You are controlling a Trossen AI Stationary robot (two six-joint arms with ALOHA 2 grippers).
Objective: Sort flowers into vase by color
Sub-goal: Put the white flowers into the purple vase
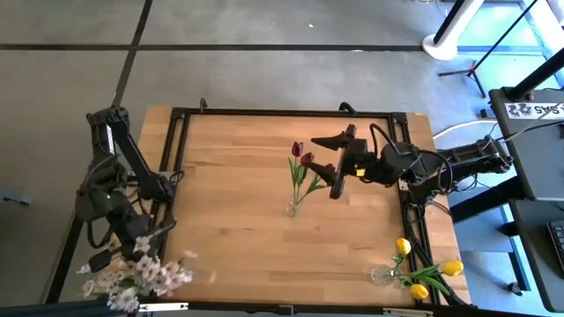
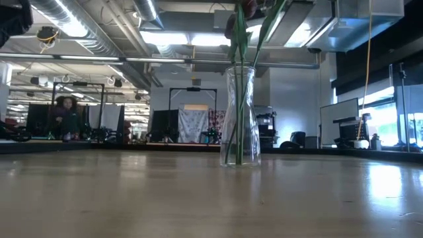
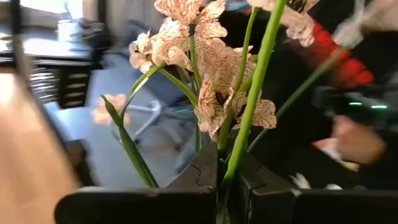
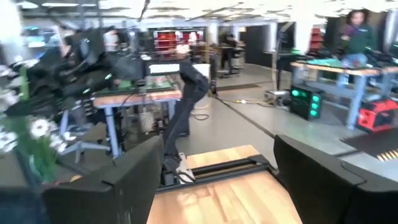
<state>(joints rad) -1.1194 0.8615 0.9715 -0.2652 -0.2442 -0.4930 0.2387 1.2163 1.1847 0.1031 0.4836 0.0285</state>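
Clamped tight between the left gripper's [image 3: 219, 186] dark fingers [image 3: 186, 180]: thin green stems of the white-pink blossom spray [image 3: 211, 62], petals veined and fanned out close to the lens. From above, same spray [image 1: 141, 275] bunched at the near left corner of the desk [image 1: 238, 211], hanging partly past the edge, left gripper [image 1: 132, 239] right over it.

Mid-desk, slightly right of centre: clear glass vase [image 2: 240, 116] upright, holding three dark red tulips [image 1: 301, 154] on long green stems, heads tilted toward the far side. Just right of those heads, right gripper [image 1: 330, 165] hovering with fingers [image 4: 134, 180] spread wide, nothing between them, bare wood and the black frame rail [image 4: 217, 169] visible through the gap.

Near right corner: second small glass vase [image 1: 381, 276] with three yellow tulips [image 1: 427, 271], stems leaning out toward the right edge, well apart from the red ones.

Beyond the desk, an open workshop with benches, and a person [image 2: 65, 116] standing far off on the left in the low view.
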